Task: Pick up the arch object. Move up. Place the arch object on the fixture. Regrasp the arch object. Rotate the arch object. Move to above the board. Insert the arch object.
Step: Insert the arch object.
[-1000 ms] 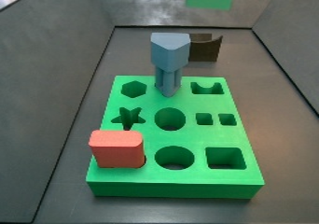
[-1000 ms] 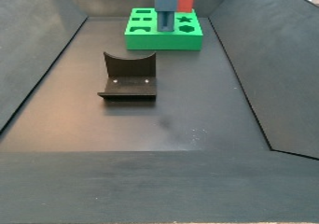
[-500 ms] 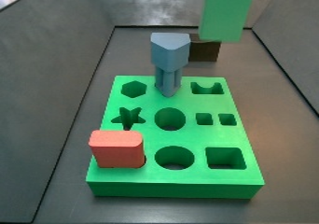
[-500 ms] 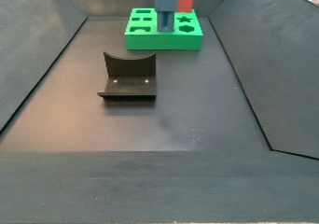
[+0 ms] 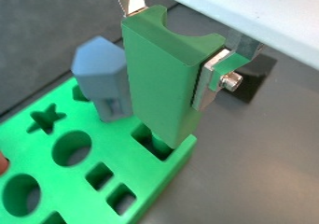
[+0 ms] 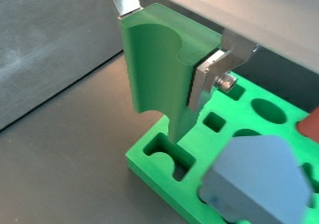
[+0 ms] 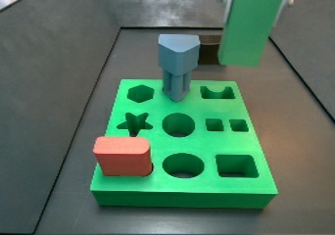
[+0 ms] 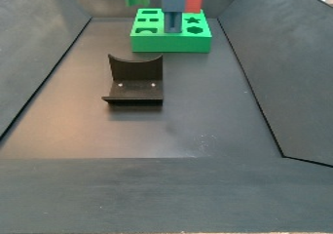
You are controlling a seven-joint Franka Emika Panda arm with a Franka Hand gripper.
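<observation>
Up in the air over the far end of the board, the arch object hangs upright, long side vertical, clear of the holes. In both wrist views its lower end sits just above the board's edge, right by the arch-shaped cutout, not in it. The gripper has its jaws clamped on the block's upper part, one silver finger flat against its side. The blue-grey peg stands in its hole just beside the block, and the red block sits at the board's near corner. The fixture is well apart from the board on the dark floor, with nothing on it.
</observation>
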